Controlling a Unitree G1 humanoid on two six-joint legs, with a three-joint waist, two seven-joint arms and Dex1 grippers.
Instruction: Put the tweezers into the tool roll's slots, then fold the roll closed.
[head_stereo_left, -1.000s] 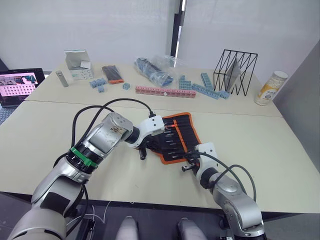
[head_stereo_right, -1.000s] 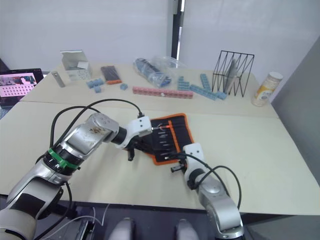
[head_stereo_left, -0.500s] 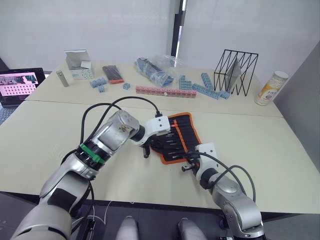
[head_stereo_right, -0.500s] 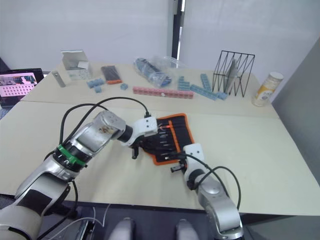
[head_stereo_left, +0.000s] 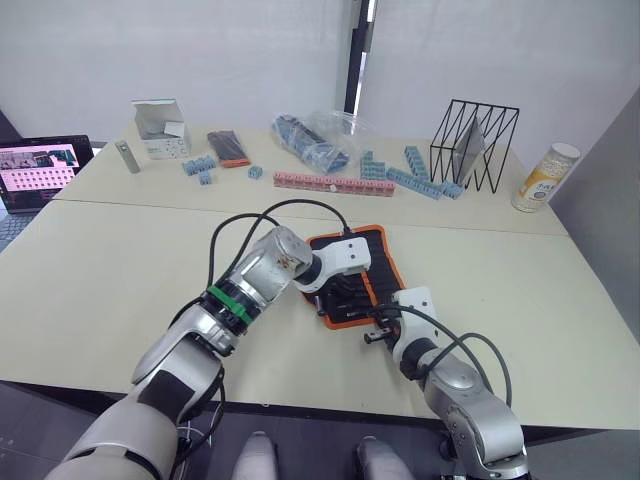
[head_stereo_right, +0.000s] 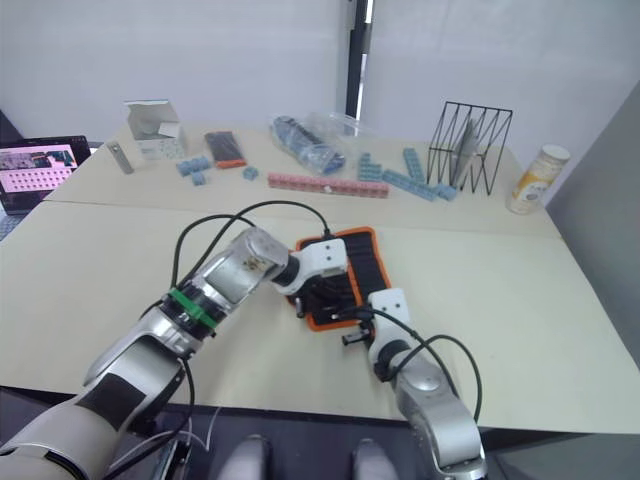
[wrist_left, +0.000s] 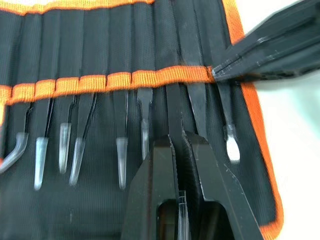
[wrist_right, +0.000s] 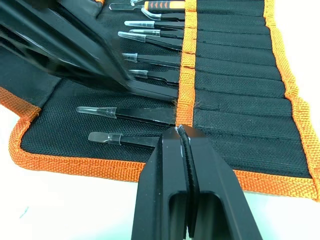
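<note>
The room is bright, with soft, even light from above. The table has only faint shadows under the arms. Up close, the clear tips look shiny and slightly blurry.

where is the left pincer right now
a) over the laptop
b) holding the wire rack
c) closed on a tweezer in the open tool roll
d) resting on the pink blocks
c: the left pincer is shut on a tweezer that sits in a slot of the open tool roll, under the orange strip.

no legible text, labels or numbers
</note>
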